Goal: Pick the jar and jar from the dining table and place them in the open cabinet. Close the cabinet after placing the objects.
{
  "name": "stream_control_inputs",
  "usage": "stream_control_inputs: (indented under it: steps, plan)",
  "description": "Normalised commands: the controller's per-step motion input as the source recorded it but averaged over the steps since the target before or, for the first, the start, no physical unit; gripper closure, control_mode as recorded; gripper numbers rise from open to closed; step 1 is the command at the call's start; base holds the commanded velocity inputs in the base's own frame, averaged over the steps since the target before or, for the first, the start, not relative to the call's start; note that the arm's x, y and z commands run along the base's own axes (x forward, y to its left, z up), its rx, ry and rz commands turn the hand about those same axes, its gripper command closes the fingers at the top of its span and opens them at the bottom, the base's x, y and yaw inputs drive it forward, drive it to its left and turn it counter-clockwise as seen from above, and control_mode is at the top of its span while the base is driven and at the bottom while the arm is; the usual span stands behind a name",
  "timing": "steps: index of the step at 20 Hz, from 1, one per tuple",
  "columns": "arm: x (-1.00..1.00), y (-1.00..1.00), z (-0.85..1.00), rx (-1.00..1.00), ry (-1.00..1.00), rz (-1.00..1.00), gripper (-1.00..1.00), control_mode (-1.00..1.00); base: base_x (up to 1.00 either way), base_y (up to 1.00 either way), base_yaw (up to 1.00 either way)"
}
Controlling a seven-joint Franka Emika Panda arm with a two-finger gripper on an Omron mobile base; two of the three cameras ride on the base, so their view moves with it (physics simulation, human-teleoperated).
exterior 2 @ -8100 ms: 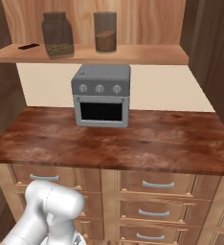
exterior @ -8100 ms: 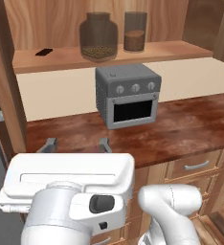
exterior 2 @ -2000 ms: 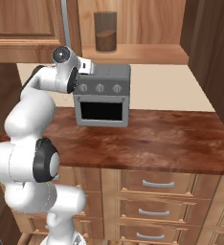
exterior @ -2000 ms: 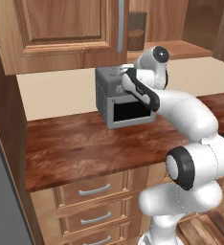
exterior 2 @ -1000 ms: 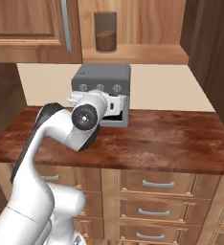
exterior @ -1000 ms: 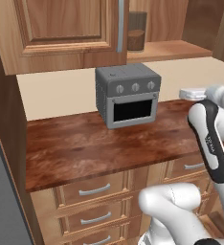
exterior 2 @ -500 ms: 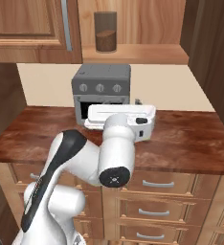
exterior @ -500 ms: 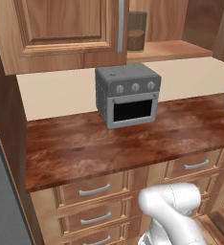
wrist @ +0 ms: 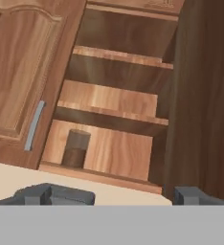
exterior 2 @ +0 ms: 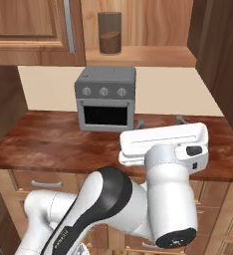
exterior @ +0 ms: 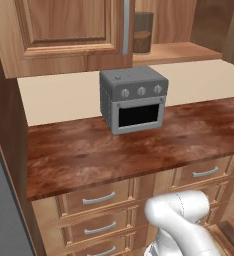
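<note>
Wood filled the left base view: a reddish desk [exterior: 114,150] carried a grey oven [exterior: 134,99], and above it the cabinet's left door [exterior: 64,30] stood shut beside the slim jar [exterior: 142,33] on the shelf. From the right base view, the tool [exterior 2: 159,120] hung empty, fingers apart. Through the hand view, the right door [wrist: 205,95] stood open, so closing it remained; the wider jar's place I could not tell.

glossy white rounded arm, black joint, dark pincer [exterior 2: 160,121] tips.
</note>
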Motion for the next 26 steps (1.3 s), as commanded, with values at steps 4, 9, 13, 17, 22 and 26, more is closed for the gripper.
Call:
stream_control_inputs:
  steps: [4,9,13,17,22,26]
  plan:
    - [-0.23,-0.94,-0.22,0.18,0.18,-0.20,-1.00,-1.00,0.00,0.00,0.00]
    - [-0.37,-0.82,-0.04,0.15,0.06,-0.16,-1.00,-1.00,0.00,0.00,0.00]
    - [-0.03,-0.94,-0.36,0.15,0.08,-0.15,-1.00,-1.00,0.00,0.00,0.00]
    - [0.33,-1.00,-0.54,0.23,0.20,-0.06,-1.00,-1.00,0.00,0.00,0.00]
    - [0.15,-0.69,-0.09,0.24,0.09,0.01,-1.00,-1.00,0.00,0.00,0.00]
    - [0.06,-0.05,0.15,0.22,0.00,0.02,-1.00,-1.00,0.00,0.00,0.00]
